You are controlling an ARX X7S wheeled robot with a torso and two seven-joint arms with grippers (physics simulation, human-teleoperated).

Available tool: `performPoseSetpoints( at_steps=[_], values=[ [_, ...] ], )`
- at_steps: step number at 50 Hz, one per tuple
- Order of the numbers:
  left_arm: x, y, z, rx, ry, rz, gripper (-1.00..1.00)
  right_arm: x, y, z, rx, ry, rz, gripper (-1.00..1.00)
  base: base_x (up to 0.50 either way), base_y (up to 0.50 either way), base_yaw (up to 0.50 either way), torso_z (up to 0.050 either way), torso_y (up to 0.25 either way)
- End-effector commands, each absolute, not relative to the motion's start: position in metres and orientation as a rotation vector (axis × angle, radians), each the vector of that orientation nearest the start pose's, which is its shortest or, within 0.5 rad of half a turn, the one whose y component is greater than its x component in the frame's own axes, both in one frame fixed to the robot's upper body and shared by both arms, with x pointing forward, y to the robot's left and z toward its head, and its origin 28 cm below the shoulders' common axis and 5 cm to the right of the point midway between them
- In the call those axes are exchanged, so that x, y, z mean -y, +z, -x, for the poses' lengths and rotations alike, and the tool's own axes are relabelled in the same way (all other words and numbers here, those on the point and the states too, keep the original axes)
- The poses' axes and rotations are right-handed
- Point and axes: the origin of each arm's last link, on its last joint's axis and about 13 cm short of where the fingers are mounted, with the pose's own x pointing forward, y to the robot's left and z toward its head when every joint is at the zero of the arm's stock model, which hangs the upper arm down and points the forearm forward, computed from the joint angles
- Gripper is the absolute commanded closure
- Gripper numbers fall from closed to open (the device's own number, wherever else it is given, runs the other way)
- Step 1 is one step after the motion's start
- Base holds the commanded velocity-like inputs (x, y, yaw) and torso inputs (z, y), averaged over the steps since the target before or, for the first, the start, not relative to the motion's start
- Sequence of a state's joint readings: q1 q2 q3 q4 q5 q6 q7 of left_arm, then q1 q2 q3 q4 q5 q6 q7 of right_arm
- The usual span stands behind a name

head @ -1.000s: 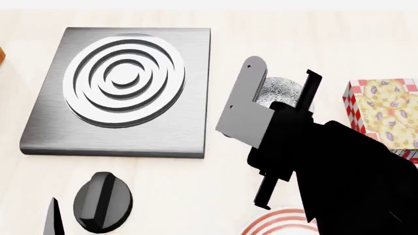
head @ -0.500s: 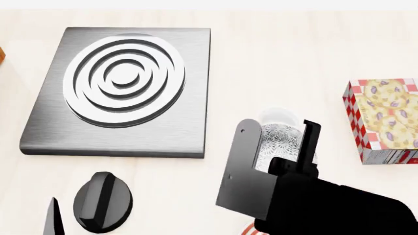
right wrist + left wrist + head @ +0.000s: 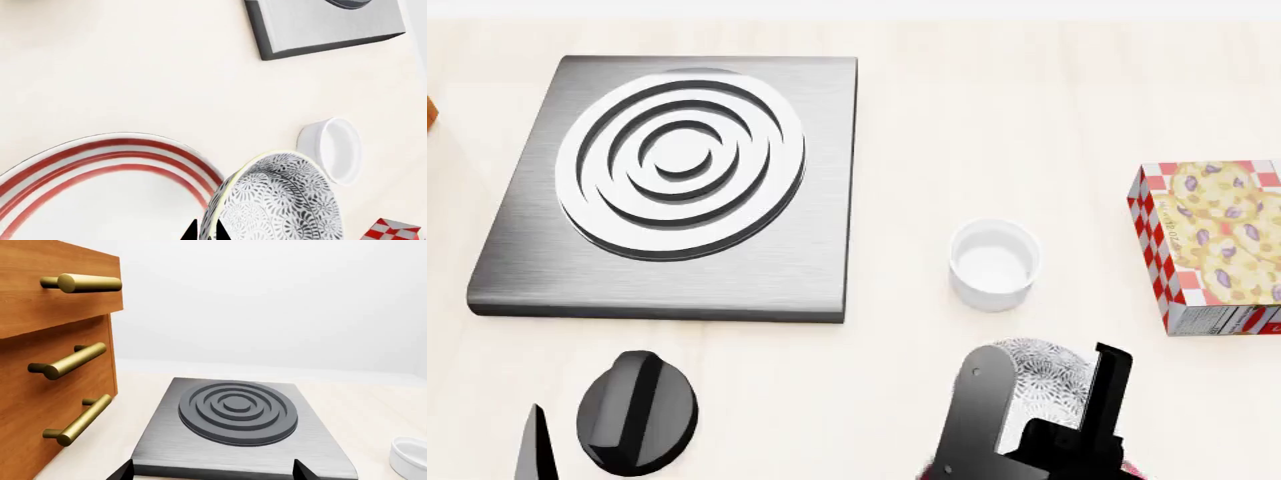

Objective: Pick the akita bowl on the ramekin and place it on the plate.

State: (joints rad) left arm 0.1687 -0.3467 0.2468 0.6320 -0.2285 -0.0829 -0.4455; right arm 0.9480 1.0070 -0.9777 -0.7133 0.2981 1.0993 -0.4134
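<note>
I'm carrying the akita bowl [image 3: 1048,385], my right gripper [image 3: 1044,405] jaws clamped on its rim, clear of the ramekin [image 3: 994,264]; next I'm lowering over the plate [image 3: 100,200]. Left jaws: open.

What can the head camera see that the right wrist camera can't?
Only the head view shows the round black knob and most of the cookie box. Only the right wrist view shows much of the plate with its red rings, right beside the held bowl. Both show the bowl between the right gripper's fingers, lifted off the empty white ramekin, plus the grey burner plate.
</note>
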Motion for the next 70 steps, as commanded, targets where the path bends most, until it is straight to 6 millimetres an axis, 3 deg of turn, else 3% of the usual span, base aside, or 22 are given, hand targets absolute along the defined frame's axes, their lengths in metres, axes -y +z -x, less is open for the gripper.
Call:
performPoseSetpoints(
  at_steps=[1, 28, 41, 70],
  values=[
    [-0.203, 0.101, -0.158, 0.282, 0.039, 0.044, -1.00, 0.184, 0.204, -0.222, -0.419, 0.686, 1.074, 1.00, 0.00, 0.00, 0.00, 0.000, 0.000],
    [-0.203, 0.100, -0.158, 0.280, 0.041, 0.040, -1.00, 0.198, 0.202, -0.194, -0.460, 0.681, 1.032, 1.00, 0.00, 0.00, 0.00, 0.000, 0.000],
    [-0.203, 0.100, -0.159, 0.279, 0.043, 0.041, -1.00, 0.197, 0.188, -0.183, -0.455, 0.713, 1.016, 1.00, 0.00, 0.00, 0.00, 0.000, 0.000],
    [-0.203, 0.100, -0.159, 0.280, 0.045, 0.040, -1.00, 0.196, 0.165, -0.183, -0.468, 0.735, 0.980, 1.00, 0.00, 0.00, 0.00, 0.000, 0.000]
  ],
)
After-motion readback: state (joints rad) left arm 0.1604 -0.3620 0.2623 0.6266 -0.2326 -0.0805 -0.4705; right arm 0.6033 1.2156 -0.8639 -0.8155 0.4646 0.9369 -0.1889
